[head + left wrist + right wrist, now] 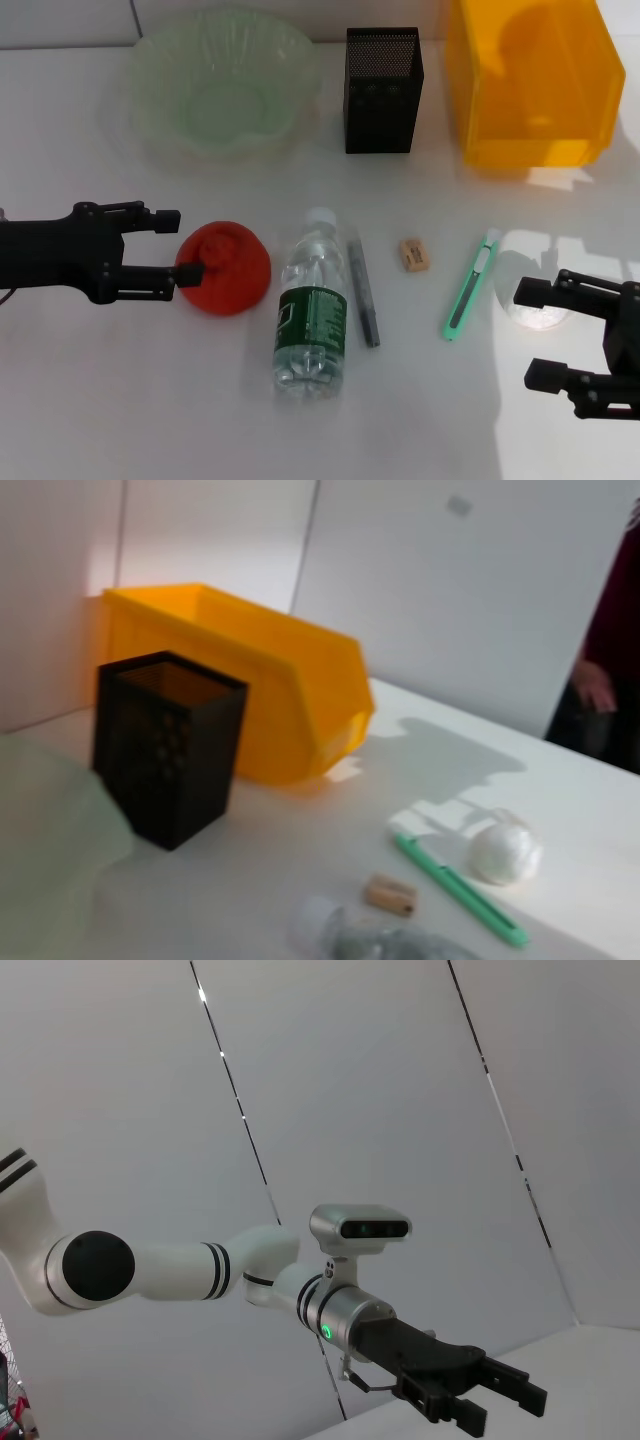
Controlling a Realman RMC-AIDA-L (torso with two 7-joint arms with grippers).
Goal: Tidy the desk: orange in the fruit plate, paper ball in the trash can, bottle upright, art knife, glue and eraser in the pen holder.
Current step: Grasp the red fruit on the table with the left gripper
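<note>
On the white bench point(150, 400), taking the lying bottle point(311, 315) as the landmark, the left hand point(178, 245) sits well to its left with fingers spread wide, their tips at the left edge of the orange point(225, 266), one finger touching its rim and the other just above it; it does not grip the fruit. The orange rests just left of the bottle. Beyond the orange stands the pale green fruit plate point(215, 90). The bottle lies on its side, white cap pointing toward the far edge. Just right of it, and parallel, lies the dark glue stick point(363, 290). Beyond that stands the black mesh pen holder point(383, 90). Right of the glue lies the small tan eraser point(413, 254), then the green art knife point(470, 287). Farther right the white paper ball point(533, 295) sits beside the right hand point(535, 333), whose fingers stand wide apart. Beyond the ball is the yellow trash can point(530, 80).
</note>
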